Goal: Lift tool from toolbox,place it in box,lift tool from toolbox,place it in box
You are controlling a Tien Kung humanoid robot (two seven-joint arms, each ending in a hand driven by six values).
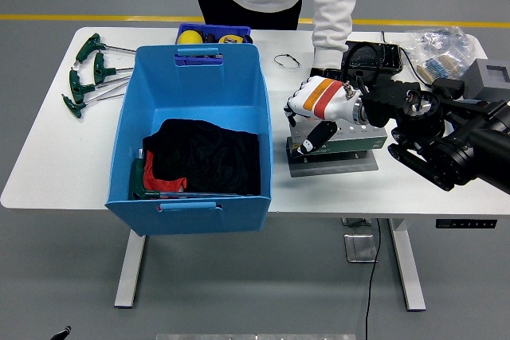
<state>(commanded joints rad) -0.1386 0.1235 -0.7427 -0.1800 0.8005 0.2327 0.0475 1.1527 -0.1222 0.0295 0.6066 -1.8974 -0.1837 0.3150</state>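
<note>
We see the right hand (316, 113), white with an orange band, hovering over the left end of the grey toolbox (339, 149) on the white surface (48, 157). Its fingers (312, 139) curl down toward the box's left edge, but we cannot tell whether they grip anything there. No tool shows clear of the toolbox. The black right arm (446, 137) comes in from the right edge.

The blue box (194, 137) stands just left of the toolbox, close beside the hand; in it lie a black cloth (203, 153), something red (159, 181) and a green-handled tool (137, 183) at its lower left.

A person in a white sleeve (333, 5) stands at the far side, the sleeve's end just behind the robot hand. Green T-handle wrenches (86, 77) lie at the far left of the surface, and a small blue tray (213, 33) sits behind the box.
</note>
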